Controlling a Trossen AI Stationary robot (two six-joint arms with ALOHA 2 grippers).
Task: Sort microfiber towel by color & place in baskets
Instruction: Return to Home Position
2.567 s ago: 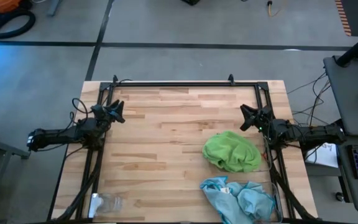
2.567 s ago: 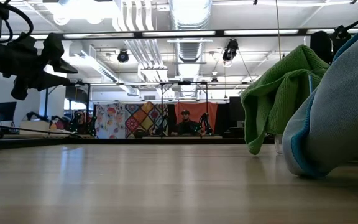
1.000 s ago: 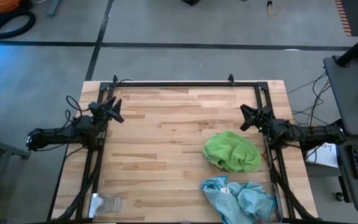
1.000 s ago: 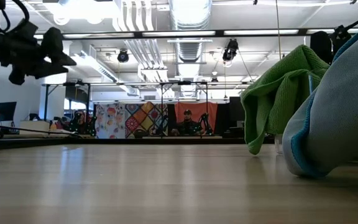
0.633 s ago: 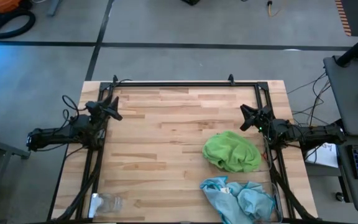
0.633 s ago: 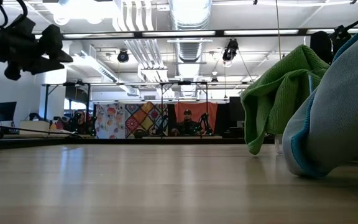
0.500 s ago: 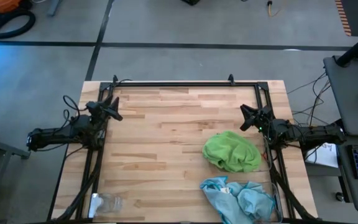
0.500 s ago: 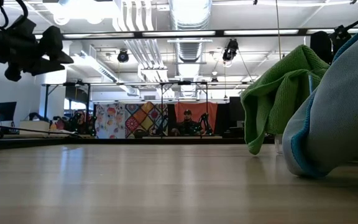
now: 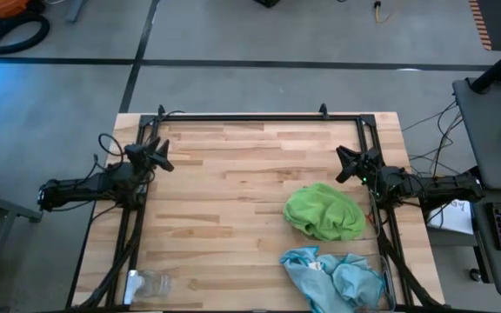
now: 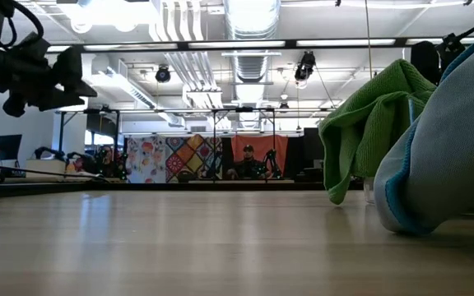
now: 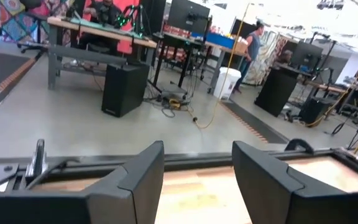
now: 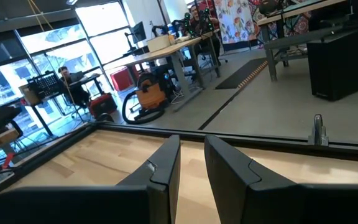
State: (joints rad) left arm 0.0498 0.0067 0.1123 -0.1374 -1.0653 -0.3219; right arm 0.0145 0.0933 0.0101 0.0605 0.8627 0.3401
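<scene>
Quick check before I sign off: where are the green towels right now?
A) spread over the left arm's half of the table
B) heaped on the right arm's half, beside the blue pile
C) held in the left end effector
B: the green towels lie in one heap on the right arm's half of the table, beside the blue towels, and the left end effector is open and empty at the left edge.

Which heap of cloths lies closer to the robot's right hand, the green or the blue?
The green heap. It lies next to the right hand, while the blue heap sits farther off, beyond the green one.
</scene>
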